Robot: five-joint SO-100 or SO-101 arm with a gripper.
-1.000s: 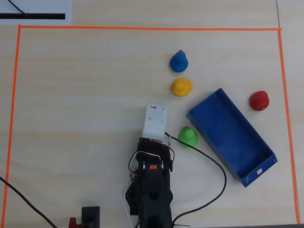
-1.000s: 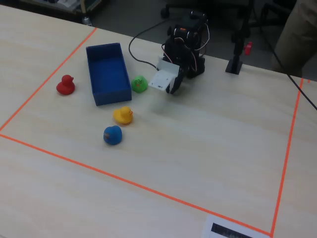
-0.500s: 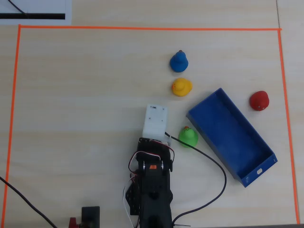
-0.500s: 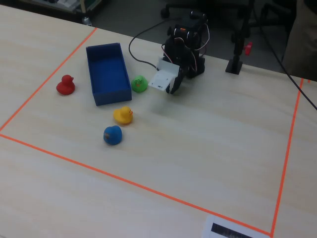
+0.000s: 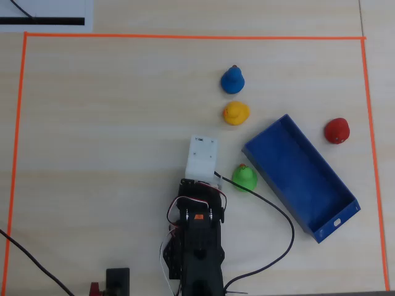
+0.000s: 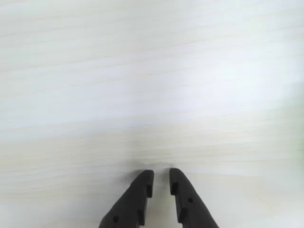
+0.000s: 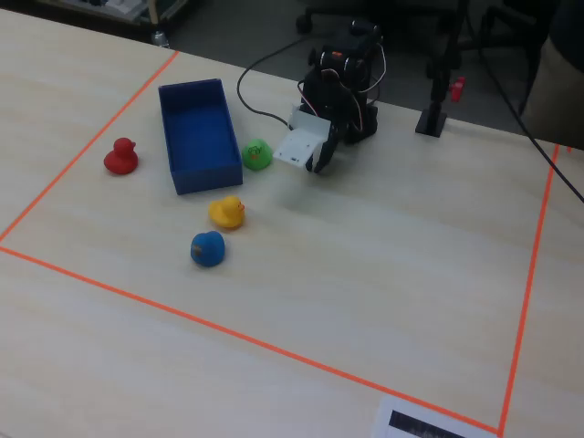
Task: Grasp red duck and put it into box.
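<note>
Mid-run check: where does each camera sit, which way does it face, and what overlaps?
Overhead view: straight down on the table; the black arm enters from the bottom edge.
Wrist view: rides the arm, facing bare tabletop; only the gripper tips show.
Fixed view: opposite the arm, angled down.
Overhead and fixed share the glossy red duck and long blue box.

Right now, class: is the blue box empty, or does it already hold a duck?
Empty. The overhead view shows only bare blue floor inside the box; the red duck sits on the table outside it, apart from its wall.
</note>
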